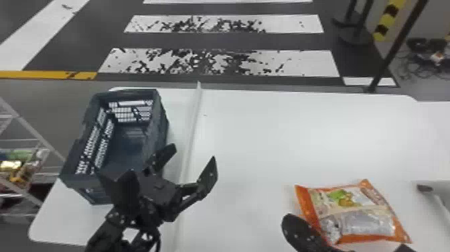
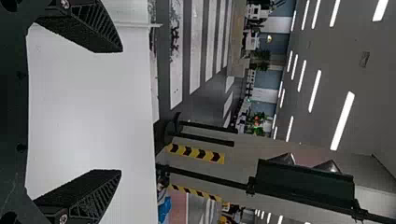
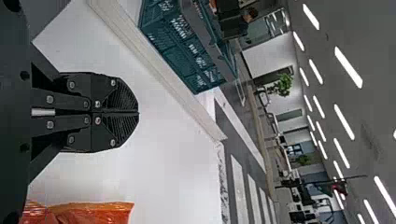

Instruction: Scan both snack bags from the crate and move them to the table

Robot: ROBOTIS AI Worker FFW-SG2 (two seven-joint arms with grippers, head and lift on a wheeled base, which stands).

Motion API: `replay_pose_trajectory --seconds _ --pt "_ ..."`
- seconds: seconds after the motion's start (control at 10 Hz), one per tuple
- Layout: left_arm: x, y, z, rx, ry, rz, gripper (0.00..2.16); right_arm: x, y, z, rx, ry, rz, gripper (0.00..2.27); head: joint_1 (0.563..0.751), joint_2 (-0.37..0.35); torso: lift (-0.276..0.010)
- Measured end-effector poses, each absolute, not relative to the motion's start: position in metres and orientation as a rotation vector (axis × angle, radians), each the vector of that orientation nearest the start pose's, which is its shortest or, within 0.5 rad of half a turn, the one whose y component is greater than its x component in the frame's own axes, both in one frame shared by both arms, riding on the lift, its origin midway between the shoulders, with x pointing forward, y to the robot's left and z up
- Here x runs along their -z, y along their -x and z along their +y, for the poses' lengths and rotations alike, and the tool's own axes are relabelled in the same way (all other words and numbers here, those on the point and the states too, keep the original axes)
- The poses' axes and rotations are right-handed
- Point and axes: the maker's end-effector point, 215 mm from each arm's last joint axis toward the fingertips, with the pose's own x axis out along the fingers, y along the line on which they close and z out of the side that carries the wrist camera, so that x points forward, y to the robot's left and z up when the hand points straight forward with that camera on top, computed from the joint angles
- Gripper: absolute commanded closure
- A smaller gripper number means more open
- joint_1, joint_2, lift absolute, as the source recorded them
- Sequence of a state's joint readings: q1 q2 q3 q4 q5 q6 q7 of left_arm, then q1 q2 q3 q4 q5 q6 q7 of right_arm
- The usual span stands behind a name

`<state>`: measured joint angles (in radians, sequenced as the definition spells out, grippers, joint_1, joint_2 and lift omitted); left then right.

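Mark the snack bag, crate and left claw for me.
Snack bag (image 1: 355,211): head view, middle of its printed face.
Crate (image 1: 129,94): head view, far rim.
Left claw (image 2: 121,111): left wrist view, midway between its open fingertips.

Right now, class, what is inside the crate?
Bare floor and mesh walls show inside the crate, no bag in sight; the left gripper hides its near right corner, so I cannot tell there.

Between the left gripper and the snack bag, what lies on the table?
Nothing: the head view shows a bare stretch of white table between the open left gripper and the snack bag. The right gripper shows by the bag's left edge.
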<state>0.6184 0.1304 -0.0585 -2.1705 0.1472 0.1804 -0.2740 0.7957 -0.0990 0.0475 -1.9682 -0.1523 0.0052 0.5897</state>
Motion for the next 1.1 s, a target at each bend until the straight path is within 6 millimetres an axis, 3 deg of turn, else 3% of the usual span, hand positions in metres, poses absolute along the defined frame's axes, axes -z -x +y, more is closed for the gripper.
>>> replay_pose_trajectory --seconds 0.2,0.6,1.1 --pt "0.37 -0.391 0.136 0.408 0.094 0.201 0.07 0.492 -0.261 -0.107 -0.635 -0.204 0.44 2.24 0.695 0.063 -0.087" --pt "0.368 -0.39 0.136 0.412 0.092 0.195 0.07 0.53 -0.256 -0.149 -0.546 -0.225 0.565 2.24 0.695 -0.019 -0.087" --pt "0.362 -0.387 0.129 0.426 0.096 0.183 0.07 0.531 -0.264 -0.205 -0.428 -0.258 0.57 2.24 0.695 -0.13 -0.087"
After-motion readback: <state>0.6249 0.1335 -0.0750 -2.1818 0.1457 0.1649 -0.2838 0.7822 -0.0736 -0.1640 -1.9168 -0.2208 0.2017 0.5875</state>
